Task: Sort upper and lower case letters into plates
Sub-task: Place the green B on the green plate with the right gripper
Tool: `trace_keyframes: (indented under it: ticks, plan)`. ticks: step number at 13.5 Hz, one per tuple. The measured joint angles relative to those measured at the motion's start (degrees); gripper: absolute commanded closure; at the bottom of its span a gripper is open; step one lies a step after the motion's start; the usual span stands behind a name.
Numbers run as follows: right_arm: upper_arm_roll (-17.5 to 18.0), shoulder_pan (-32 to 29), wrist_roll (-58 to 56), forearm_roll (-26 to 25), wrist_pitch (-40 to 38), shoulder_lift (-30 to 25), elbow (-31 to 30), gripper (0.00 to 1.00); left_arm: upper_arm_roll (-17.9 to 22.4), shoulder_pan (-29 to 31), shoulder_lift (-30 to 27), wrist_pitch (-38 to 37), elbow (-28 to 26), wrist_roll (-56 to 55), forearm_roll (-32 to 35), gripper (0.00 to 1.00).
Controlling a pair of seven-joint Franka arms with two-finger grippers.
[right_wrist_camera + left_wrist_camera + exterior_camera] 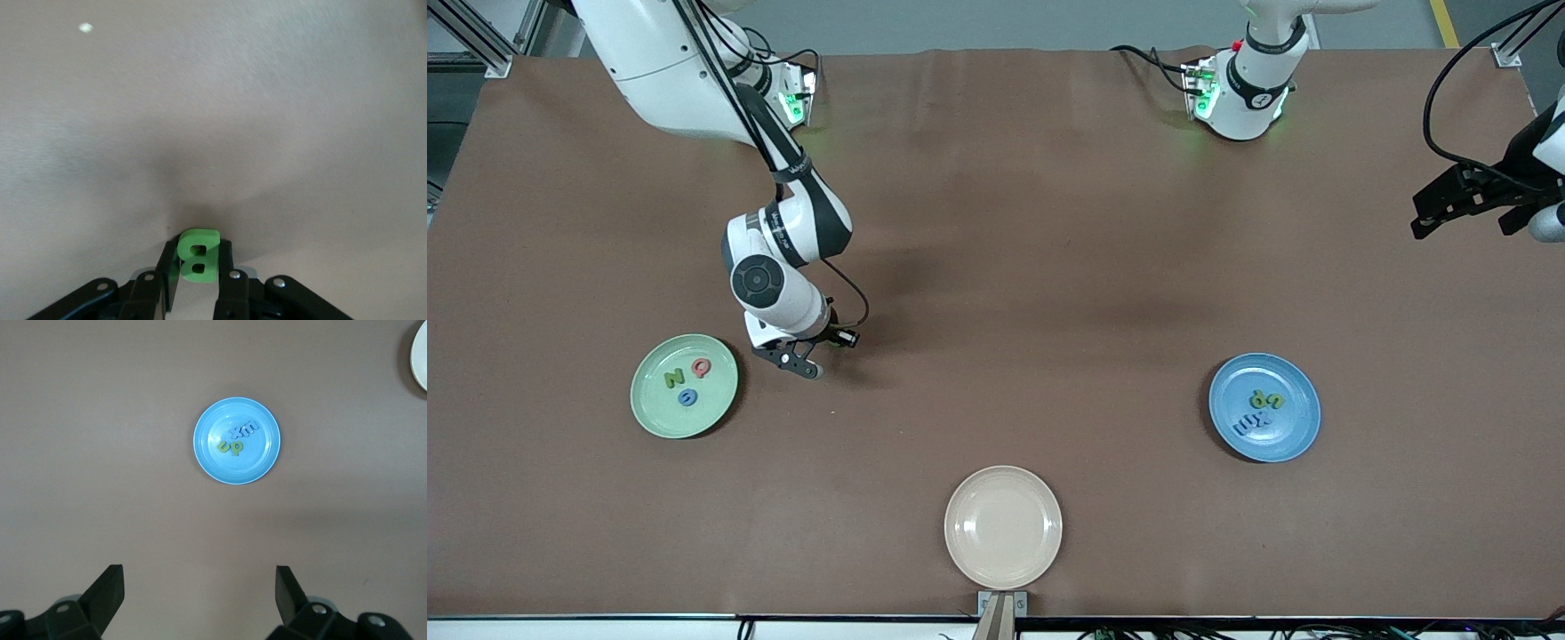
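The pale mint green plate [660, 416] lies toward the right arm's end of the table and holds a green N, a red Q and a blue S. The blue plate [1272, 372] lies toward the left arm's end and holds several small green and blue letters; it also shows in the left wrist view [267, 463]. My right gripper [793, 359] is low over the bare table beside the mint plate. In the right wrist view the right gripper [197, 270] is shut on a green letter B [197, 255]. My left gripper [1467, 220] waits high at the table's end, open and empty [200, 593].
A cream-beige plate [1003, 526] with nothing in it lies at the table's near edge in the middle; its rim shows in the left wrist view [420, 357]. The brown table [1032, 267] spreads between the plates.
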Motion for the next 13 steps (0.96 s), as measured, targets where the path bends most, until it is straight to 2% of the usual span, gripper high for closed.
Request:
trace_keyframes:
  ticks: [2, 5, 8, 13]
  plan:
    - [-0.65, -0.91, -6.1, 0.0, -4.03, -1.52, 1.87, 0.84, -0.03, -0.11, 0.0, -0.57, 0.0, 0.0, 0.0, 0.0]
    - [-1.23, -7.57, -21.73, -0.01, -11.54, -4.49, 5.62, 0.83, -0.02, -0.18, 0.0, -0.71, 0.0, 0.0, 0.0, 0.0]
    - [-1.43, -13.76, -35.04, -0.14, -11.86, -4.76, 7.25, 0.83, 0.04, -0.09, 0.01, -0.74, 0.0, 0.0, 0.0, 0.0]
    - [-1.52, -18.25, -43.34, -1.39, -11.77, -2.26, 11.33, 0.83, 0.09, 0.09, 0.01, -0.76, 0.01, 0.0, 0.0, 0.0]
